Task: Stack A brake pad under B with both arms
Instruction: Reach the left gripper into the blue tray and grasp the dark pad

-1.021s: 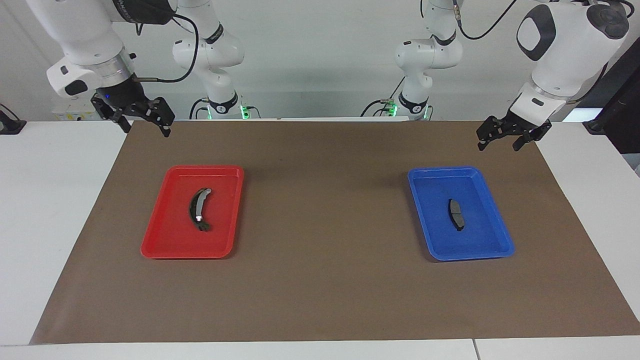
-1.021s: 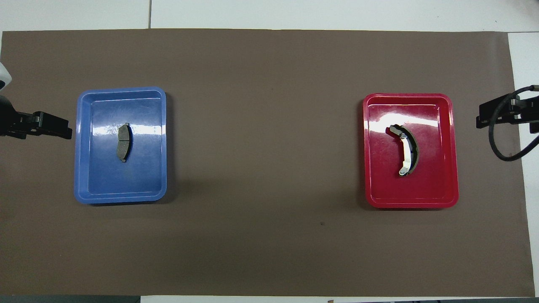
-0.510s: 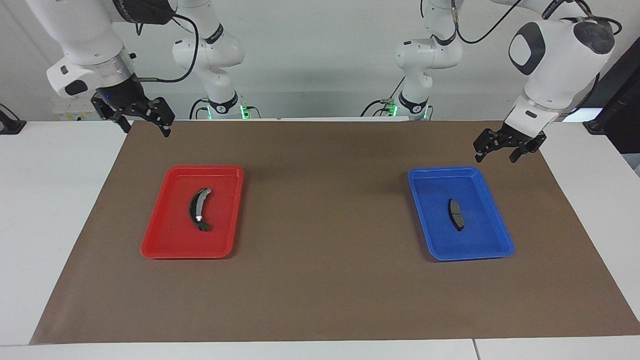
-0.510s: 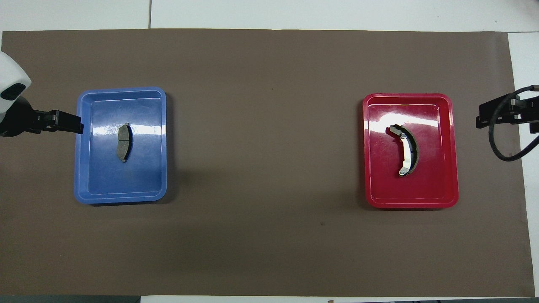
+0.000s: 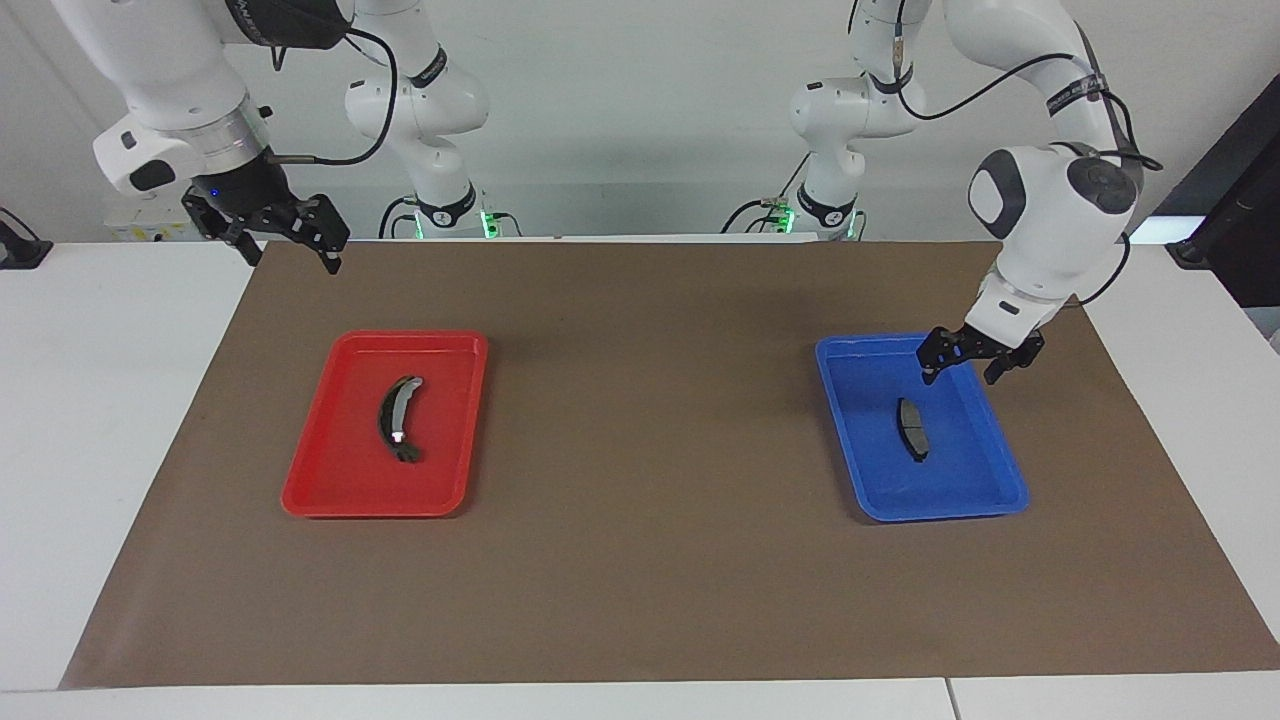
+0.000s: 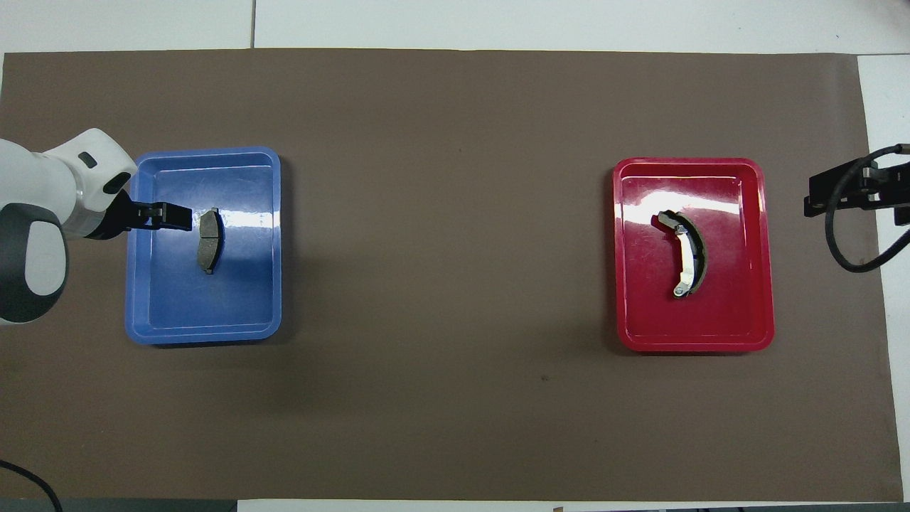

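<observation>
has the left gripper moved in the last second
Yes. The left gripper has come down and in from above the tray's outer edge to hang over the blue tray, beside brake pad A. The tray has not moved.

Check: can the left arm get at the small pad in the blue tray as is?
Probably yes. The left end effector is open above the blue tray, the A brake pad lies alone there, uncovered.
</observation>
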